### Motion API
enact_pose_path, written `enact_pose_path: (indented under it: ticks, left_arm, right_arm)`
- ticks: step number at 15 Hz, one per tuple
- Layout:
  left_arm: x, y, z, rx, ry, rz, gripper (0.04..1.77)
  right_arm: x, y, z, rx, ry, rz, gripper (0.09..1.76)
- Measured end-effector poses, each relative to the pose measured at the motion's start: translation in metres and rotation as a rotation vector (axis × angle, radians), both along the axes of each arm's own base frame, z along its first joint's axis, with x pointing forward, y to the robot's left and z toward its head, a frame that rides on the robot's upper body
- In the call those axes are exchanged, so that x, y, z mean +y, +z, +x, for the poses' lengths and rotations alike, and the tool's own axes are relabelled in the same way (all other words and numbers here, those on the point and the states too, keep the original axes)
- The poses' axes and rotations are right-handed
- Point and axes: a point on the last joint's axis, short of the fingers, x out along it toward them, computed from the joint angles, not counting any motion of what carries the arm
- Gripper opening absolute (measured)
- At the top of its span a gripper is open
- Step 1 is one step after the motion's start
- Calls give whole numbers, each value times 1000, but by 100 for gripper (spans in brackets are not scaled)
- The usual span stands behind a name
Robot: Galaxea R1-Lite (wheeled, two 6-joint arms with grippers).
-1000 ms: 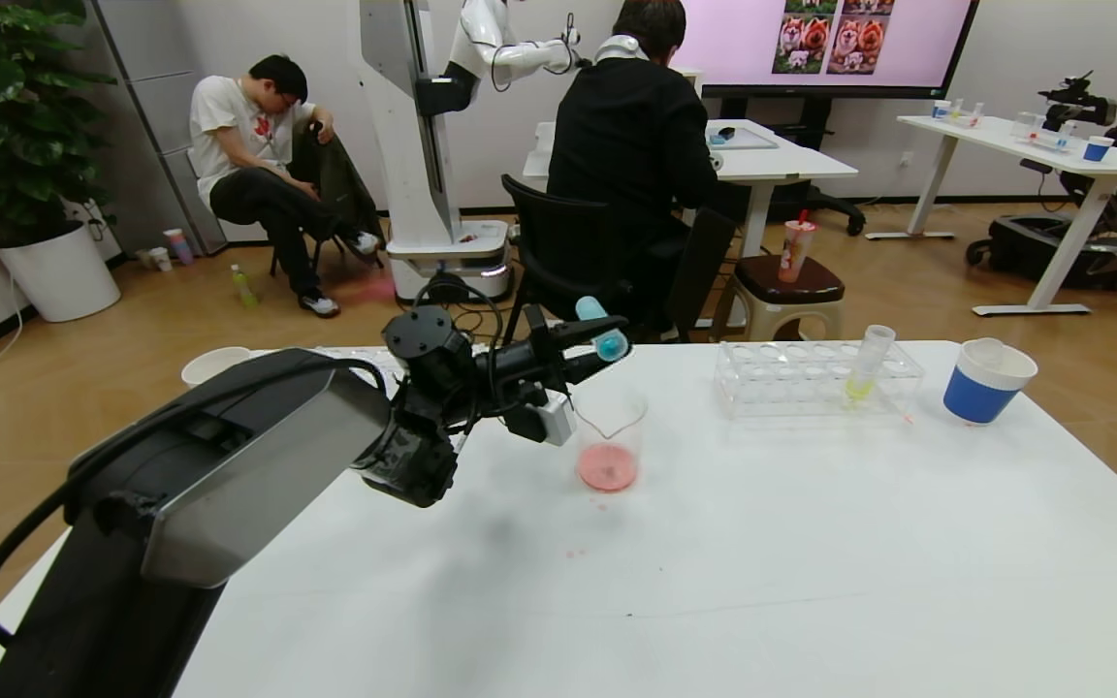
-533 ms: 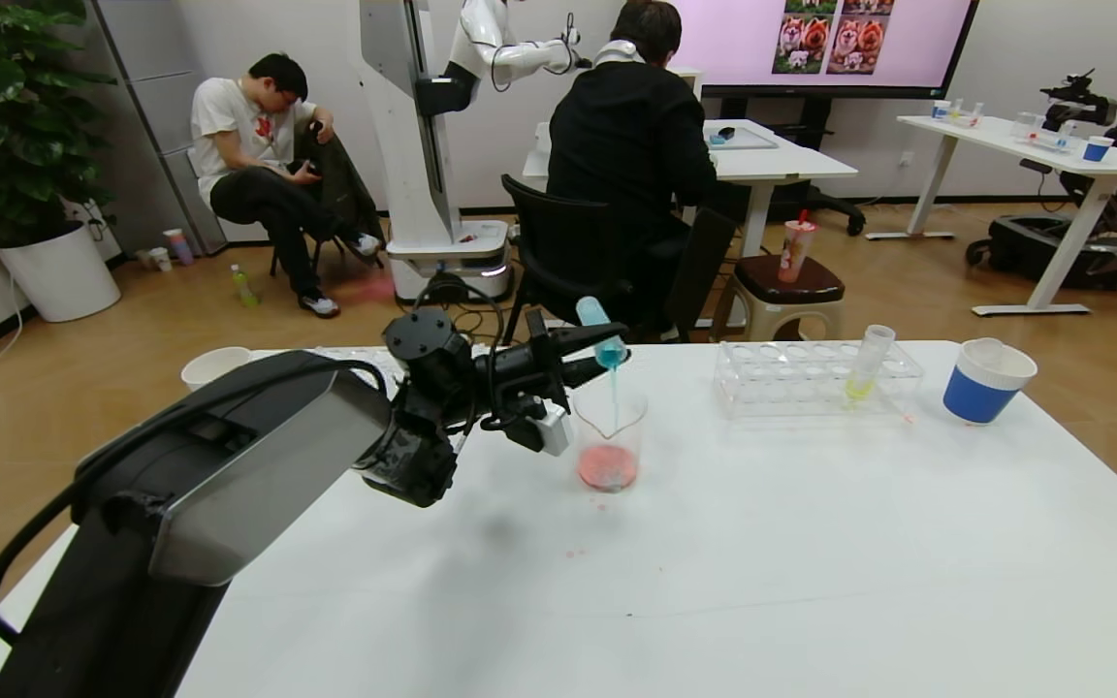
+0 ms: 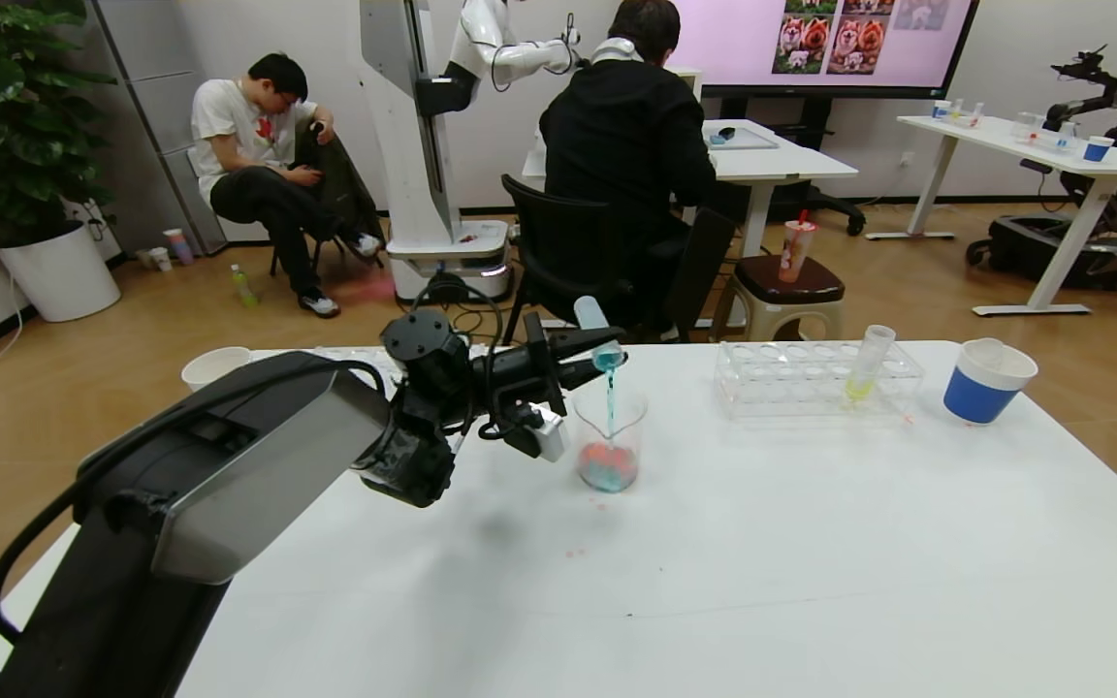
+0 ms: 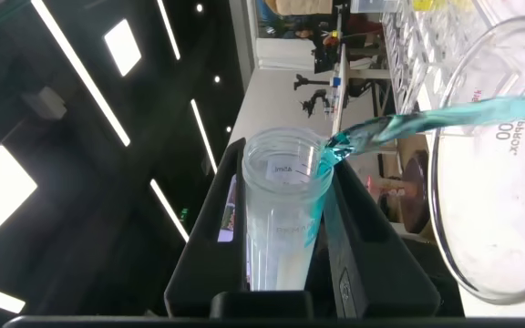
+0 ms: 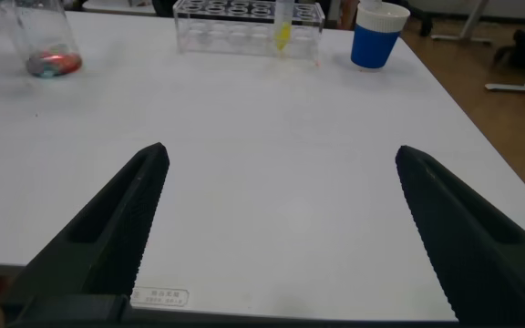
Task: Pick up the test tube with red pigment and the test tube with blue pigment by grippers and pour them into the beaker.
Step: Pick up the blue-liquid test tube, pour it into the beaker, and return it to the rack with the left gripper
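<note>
My left gripper (image 3: pixel 605 349) is shut on the test tube with blue pigment (image 3: pixel 593 320), tipped mouth-down over the beaker (image 3: pixel 609 436). A thin cyan stream falls into the beaker, where blue swirls into red liquid. In the left wrist view the tube (image 4: pixel 279 219) sits between the black fingers of the left gripper (image 4: pixel 285 162), and liquid runs from its lip toward the beaker (image 4: pixel 518 246). My right gripper (image 5: pixel 281 153) hangs open and empty over the near part of the white table (image 5: pixel 272 109), far from the beaker (image 5: pixel 48 41). The test tube with red pigment is out of view.
A clear tube rack (image 3: pixel 801 380) holds a yellow-green tube (image 3: pixel 867 364) at the back right, with a blue-and-white paper cup (image 3: pixel 985 380) beyond it. A white cup (image 3: pixel 214 364) stands at the back left. Small red drops mark the table near the beaker.
The left gripper has tipped the blue tube further over the beaker. The blue liquid began to pour, and blue now shows in the red liquid. The right gripper's view has no earlier frame.
</note>
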Motion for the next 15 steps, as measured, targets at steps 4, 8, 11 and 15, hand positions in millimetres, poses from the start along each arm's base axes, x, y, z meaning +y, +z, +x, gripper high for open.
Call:
enact_pose_path:
  ticks: [4, 8, 11, 15]
  left_arm:
    - [0, 2, 1, -38, -4, 6, 51]
    - [3, 4, 5, -97, -13, 18, 51]
    - [5, 5, 7, -140, -8, 26, 51]
    - [7, 4, 9, -161, -13, 38, 51]
  right_arm:
    - [0, 0, 0, 0, 0, 0, 174]
    - [0, 0, 0, 0, 0, 0, 174]
    - [0, 0, 0, 0, 0, 0, 174]
    - [0, 0, 0, 0, 0, 0, 174]
